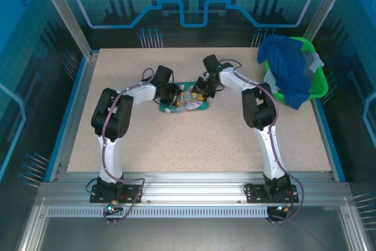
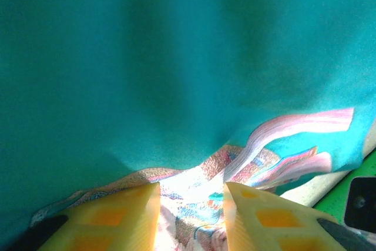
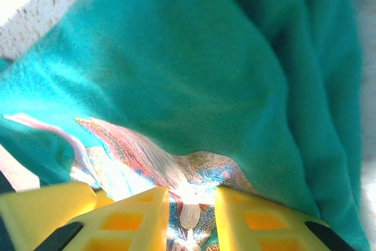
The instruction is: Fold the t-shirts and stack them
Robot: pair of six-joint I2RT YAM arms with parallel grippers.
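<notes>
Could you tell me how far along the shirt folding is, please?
Done: teal shirt folded into a small rectangle, nothing stacked yet on the table. In hand: the teal shirt lies folded mid-table, cloth between the fingers of the left gripper and right gripper. Left: the other shirts, heaped in the green basket.

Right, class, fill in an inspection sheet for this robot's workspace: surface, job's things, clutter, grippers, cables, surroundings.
surface: speckled beige table.
job's things: teal shirt folded mid-table; blue shirts heaped in green basket, one draped over its rim.
clutter: nothing seen.
grippers: left gripper and right gripper both at teal shirt, printed cloth between the jaws; grip unclear.
cables: cables run along both arms, looping at the bases.
surroundings: blue panels, metal frame.
</notes>
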